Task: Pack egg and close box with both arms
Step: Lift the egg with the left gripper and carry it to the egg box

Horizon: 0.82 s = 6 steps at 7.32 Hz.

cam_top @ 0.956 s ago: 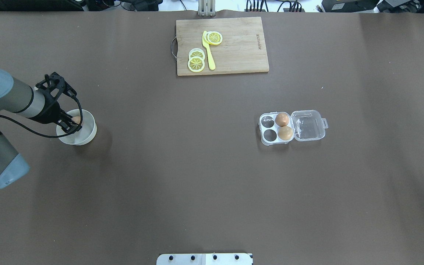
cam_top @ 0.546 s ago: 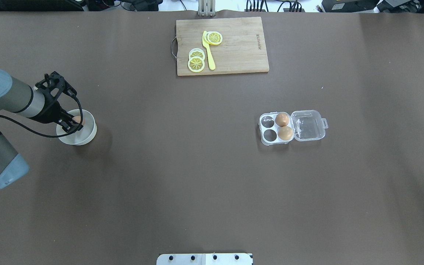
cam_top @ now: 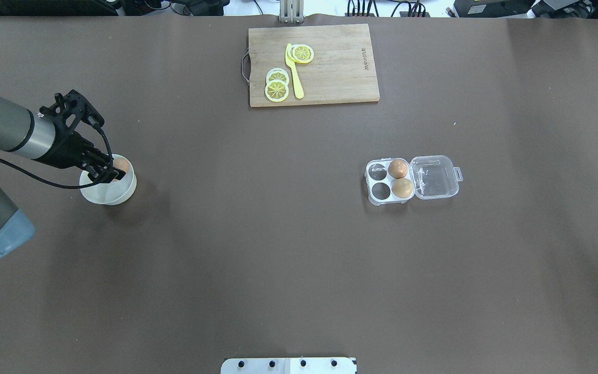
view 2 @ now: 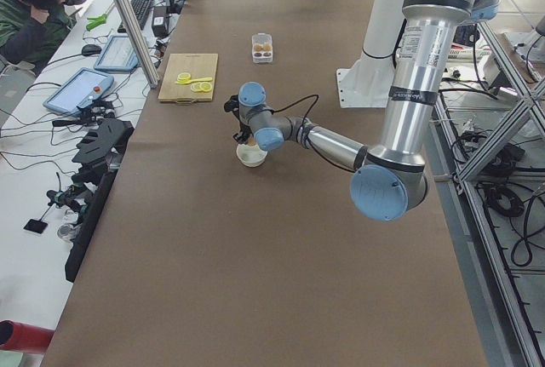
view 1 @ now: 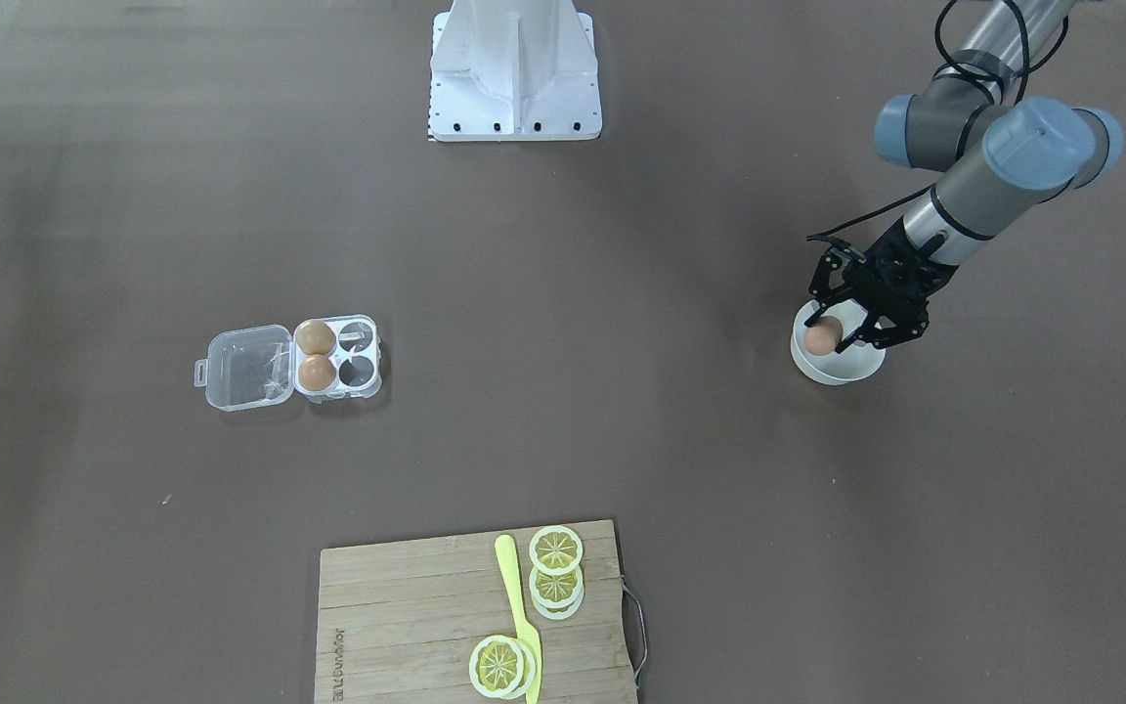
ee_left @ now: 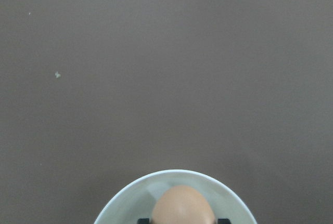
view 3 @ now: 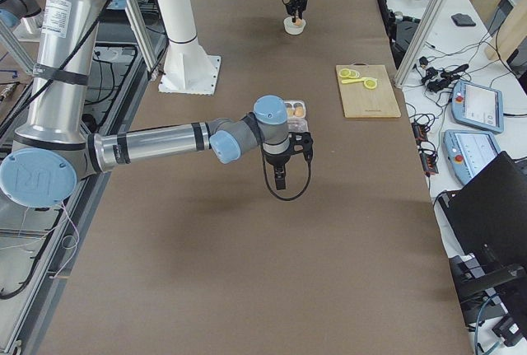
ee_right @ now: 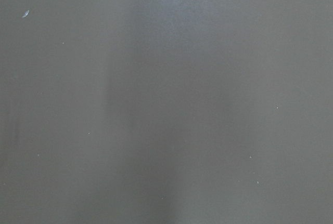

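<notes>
Left gripper [view 1: 829, 335] clamped on the egg [view 1: 821, 339] at the white bowl [view 1: 837, 374]. The egg is probably light, smooth and brittle; a gentle mid-shell hold suits. Right gripper [view 3: 280, 180]: empty; cannot tell whether open or shut.

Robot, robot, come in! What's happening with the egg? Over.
Left gripper shut on the egg, above the bowl. Right gripper parked aside, empty, open or shut unclear. Box open, two cups free. Nothing in between.

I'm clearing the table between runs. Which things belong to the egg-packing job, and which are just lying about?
In the job: egg, held by left gripper; clear box, lid open; white bowl under the egg.
Lying about: cutting board; lemon slices; yellow knife.
</notes>
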Tool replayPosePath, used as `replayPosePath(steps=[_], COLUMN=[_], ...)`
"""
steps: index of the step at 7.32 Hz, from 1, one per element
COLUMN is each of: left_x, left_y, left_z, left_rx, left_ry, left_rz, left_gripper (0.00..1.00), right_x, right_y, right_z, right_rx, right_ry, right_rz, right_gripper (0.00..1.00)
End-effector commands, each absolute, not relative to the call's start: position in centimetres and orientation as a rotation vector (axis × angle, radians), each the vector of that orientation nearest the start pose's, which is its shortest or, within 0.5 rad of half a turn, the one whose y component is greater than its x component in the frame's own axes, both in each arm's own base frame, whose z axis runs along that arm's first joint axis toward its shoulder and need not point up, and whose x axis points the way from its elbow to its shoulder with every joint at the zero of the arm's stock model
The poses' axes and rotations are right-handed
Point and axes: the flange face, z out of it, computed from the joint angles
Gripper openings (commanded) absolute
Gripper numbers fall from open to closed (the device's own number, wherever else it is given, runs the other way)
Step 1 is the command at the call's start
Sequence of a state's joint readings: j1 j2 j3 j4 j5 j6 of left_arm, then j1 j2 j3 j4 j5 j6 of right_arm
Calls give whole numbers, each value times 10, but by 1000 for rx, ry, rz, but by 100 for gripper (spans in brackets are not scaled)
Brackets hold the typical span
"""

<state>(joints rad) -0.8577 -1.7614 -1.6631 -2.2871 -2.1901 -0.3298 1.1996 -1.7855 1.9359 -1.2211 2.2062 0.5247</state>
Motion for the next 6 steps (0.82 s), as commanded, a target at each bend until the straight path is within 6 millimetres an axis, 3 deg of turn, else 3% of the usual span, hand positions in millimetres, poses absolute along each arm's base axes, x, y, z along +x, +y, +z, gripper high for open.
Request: replayPosePath(steps=[1,2,3,4,6], left_x=[327,350,390,431,491], left_y=[-477,-478,-475,-475,-447], left_z=[406,398,390,354,280], left_rx=[628,691,722,764,888], left_ry=[1160,1250,1353,1452,1553], left_rz=[599,628,641,646,605], left_gripper=[0,0,0,0,0], right_x=[-84,-85,-85,-85,-85], right_y=[-421,-422,-422,-422,-422], right_z=[541,541,541,541,540], right_rx=[164,165,165,165,166], right_ry=[-770,-771,-771,-771,-770], right_rz=[-11,-11,-10,-10,-9], right_gripper=[100,100,100,100,100])
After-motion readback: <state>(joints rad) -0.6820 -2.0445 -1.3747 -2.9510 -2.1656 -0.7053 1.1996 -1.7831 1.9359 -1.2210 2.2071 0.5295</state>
